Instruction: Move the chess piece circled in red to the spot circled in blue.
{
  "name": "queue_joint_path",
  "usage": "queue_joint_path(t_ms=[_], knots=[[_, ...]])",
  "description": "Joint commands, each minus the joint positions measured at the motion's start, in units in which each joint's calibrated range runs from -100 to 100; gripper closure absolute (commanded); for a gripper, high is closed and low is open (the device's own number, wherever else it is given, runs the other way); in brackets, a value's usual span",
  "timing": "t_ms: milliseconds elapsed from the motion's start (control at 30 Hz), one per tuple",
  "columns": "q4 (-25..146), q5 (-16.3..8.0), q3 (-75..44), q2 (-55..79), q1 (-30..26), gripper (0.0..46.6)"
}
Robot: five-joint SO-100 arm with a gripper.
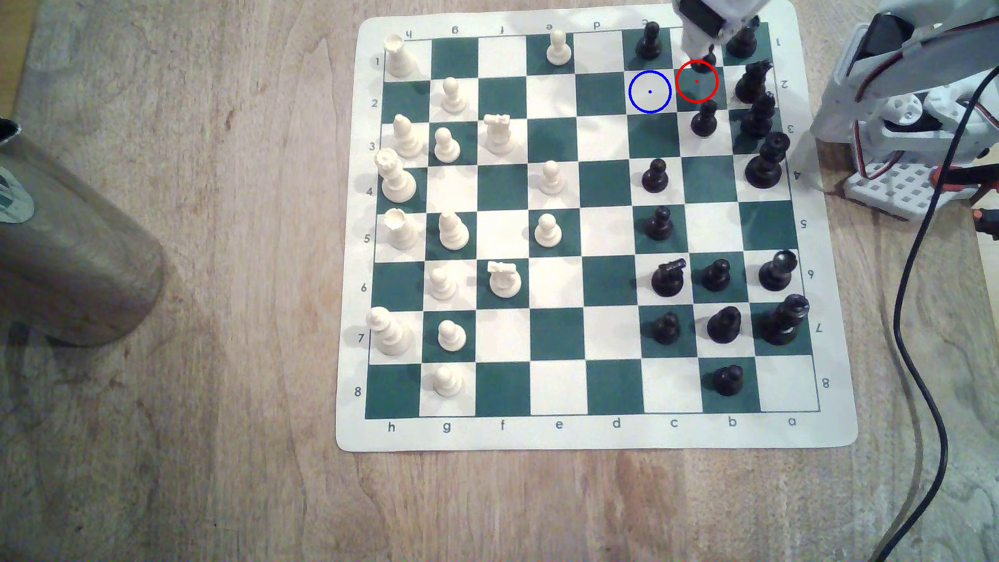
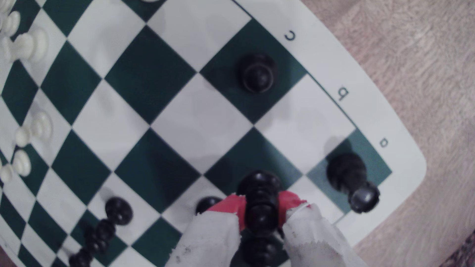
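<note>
The chess piece circled in red, a small black pawn (image 1: 708, 58) (image 2: 261, 190), is held between my gripper's fingers at the upper edge of the red ring (image 1: 697, 81), lifted off its dark green square. My gripper (image 1: 703, 51) (image 2: 261, 208) comes down from the board's far edge in the exterior view. Its white-taped, red-tipped fingers (image 2: 226, 208) press both sides of the pawn. The pawn's base no longer touches the board. The spot circled in blue (image 1: 650, 92) is the bare white square just to the exterior view's left of the red ring.
Black pawns stand close by, one beyond the blue spot (image 1: 648, 40) and one nearer than the red ring (image 1: 704, 119). Taller black pieces (image 1: 751, 81) crowd the exterior view's right. The arm's base (image 1: 908, 108) and a black cable (image 1: 913, 324) lie off the board's right edge.
</note>
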Motion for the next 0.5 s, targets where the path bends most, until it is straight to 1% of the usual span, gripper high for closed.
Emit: queue_joint_path(t_ms=[0,167,467], knots=[[0.35,0.10,-7.86,-1.15,-0.16,46.4],[-3.34,0.05,-8.13,3.10,-1.57,46.4],[-11.20,-0.59,-4.59,8.70,-4.30,46.4]])
